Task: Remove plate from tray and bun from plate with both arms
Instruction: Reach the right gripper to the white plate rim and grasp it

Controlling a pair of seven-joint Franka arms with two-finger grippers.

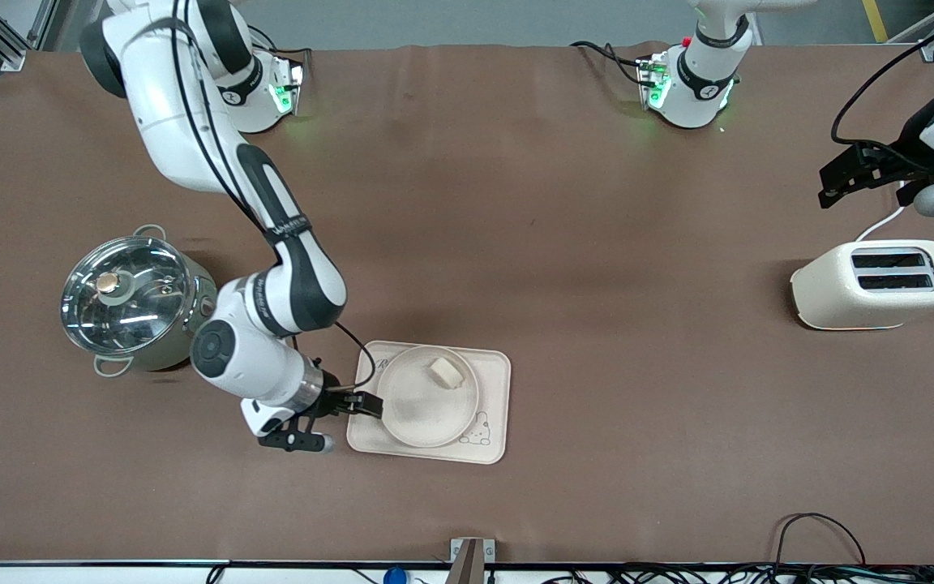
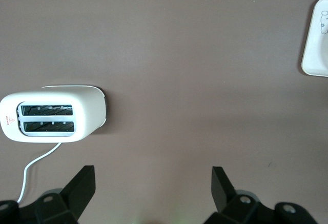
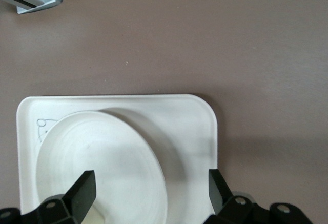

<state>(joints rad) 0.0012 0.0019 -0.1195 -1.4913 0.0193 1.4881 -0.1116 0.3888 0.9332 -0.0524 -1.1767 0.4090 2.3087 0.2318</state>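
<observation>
The round cream plate (image 1: 428, 405) lies on the rectangular cream tray (image 1: 493, 389) near the front middle of the table. The small pale bun (image 1: 447, 371) lies in the plate, on its part farther from the front camera. My right gripper (image 1: 362, 403) hangs over the tray's edge toward the right arm's end, at the plate's rim, open and empty. In the right wrist view the gripper (image 3: 151, 185) stands open above the plate (image 3: 102, 167) and the tray (image 3: 200, 131). My left gripper (image 1: 828, 188) waits, open and empty (image 2: 154, 183), above the table near the toaster.
A cream toaster (image 1: 876, 284) (image 2: 51, 117) with a white cord stands at the left arm's end. A steel pot with a glass lid (image 1: 130, 300) stands beside the right arm's forearm. The tray's corner shows in the left wrist view (image 2: 318, 39).
</observation>
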